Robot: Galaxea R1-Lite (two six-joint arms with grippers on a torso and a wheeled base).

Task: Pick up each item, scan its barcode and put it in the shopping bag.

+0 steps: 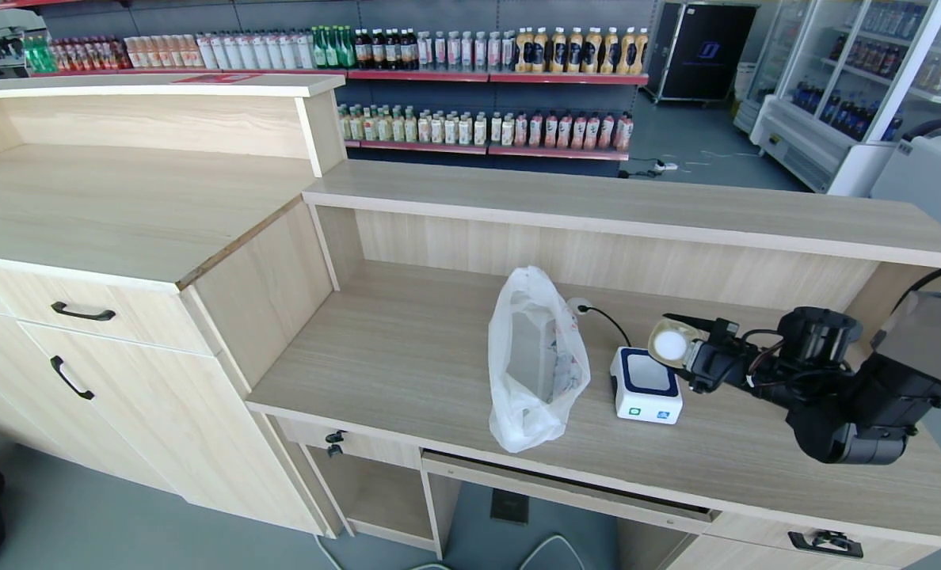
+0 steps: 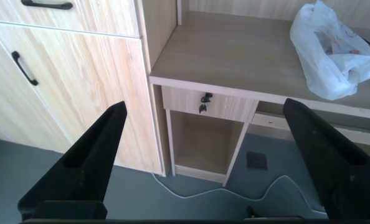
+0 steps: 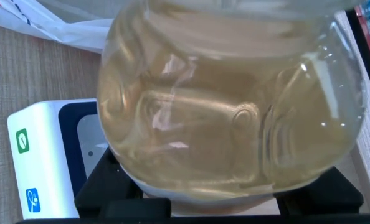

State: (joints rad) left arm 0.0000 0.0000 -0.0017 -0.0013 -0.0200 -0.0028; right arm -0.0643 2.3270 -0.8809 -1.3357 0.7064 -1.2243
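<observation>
Just above the scanner [image 1: 646,385], at its right-hand edge, a clear plastic bottle [image 1: 668,346] of pale amber liquid is held on its side, its white cap turned toward the head camera. The bottle is clamped between the fingers of the right gripper [image 1: 688,353], whose arm is extended in from the scanner's right. In the right wrist view the bottle's body [image 3: 235,106] is seen close over the scanner's dark window and white casing [image 3: 42,162]; contact between the two cannot be told. The scanner, a small white box with a dark top panel, is set on the wooden counter [image 1: 407,348], and a black cable [image 1: 609,317] is run from behind it. Just beside the scanner, on its left, the shopping bag [image 1: 538,360], of thin white translucent plastic, is stood upright and crumpled; whether bag and scanner touch cannot be told. Well apart from the scanner, beyond the bag and off the counter's front edge, the left gripper [image 2: 205,106] is held with its two dark fingers [image 2: 85,162] spread wide and nothing between them, faced toward a lockable drawer [image 2: 225,104] under the counter and a white cord on the grey floor [image 2: 191,190]. Far behind the scanner, shelves of bottled drinks [image 1: 486,127] are ranged along the back wall.
</observation>
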